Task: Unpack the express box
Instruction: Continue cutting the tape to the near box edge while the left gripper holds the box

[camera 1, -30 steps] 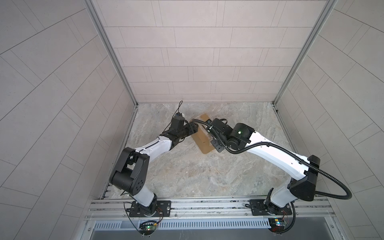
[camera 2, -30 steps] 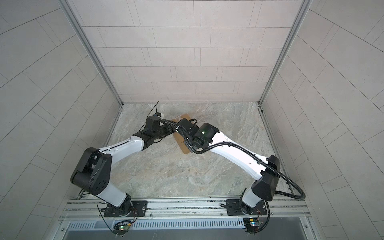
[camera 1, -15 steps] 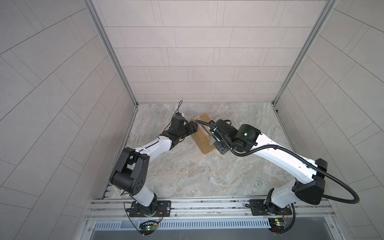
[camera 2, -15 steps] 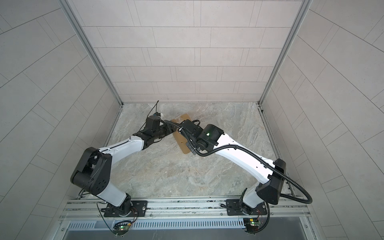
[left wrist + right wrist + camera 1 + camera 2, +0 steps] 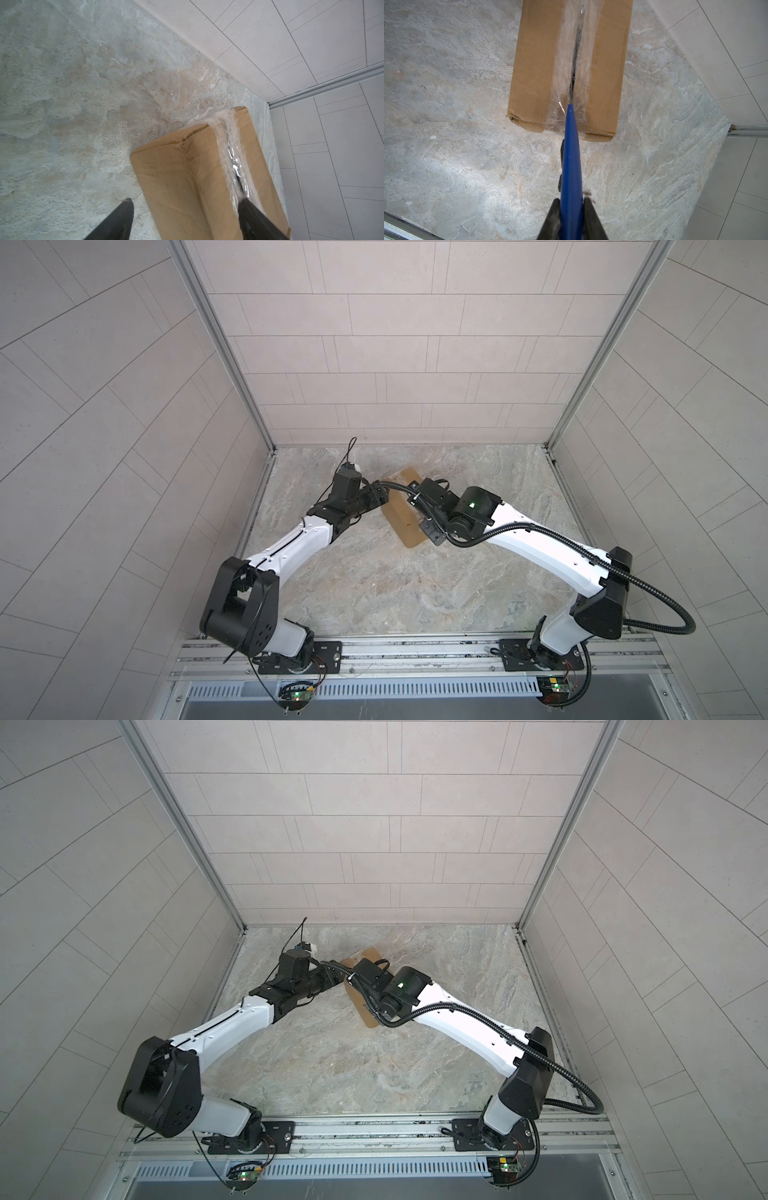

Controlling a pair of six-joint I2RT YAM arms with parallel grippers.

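The express box (image 5: 403, 517) (image 5: 365, 1011) is a brown carton lying flat on the stone floor between my two arms. Clear tape (image 5: 575, 68) runs along its top seam, and a dark slit shows down the middle of the tape. My right gripper (image 5: 571, 200) is shut on a blue blade-like tool (image 5: 570, 155). The tool's tip rests on the taped seam at the box's near end. My left gripper (image 5: 185, 202) is open. One of its fingertips (image 5: 246, 207) is on the taped seam, and the other hangs over the floor beside the box (image 5: 182, 176).
Tiled walls close in the floor on three sides; the back wall (image 5: 395, 364) is a short way behind the box. A metal rail (image 5: 415, 649) holding both arm bases runs along the front. The right arm's black cable (image 5: 648, 589) loops out to the right.
The right arm swung a little to the right half a second ago and has come back over the box. The left arm and the box have stayed put.
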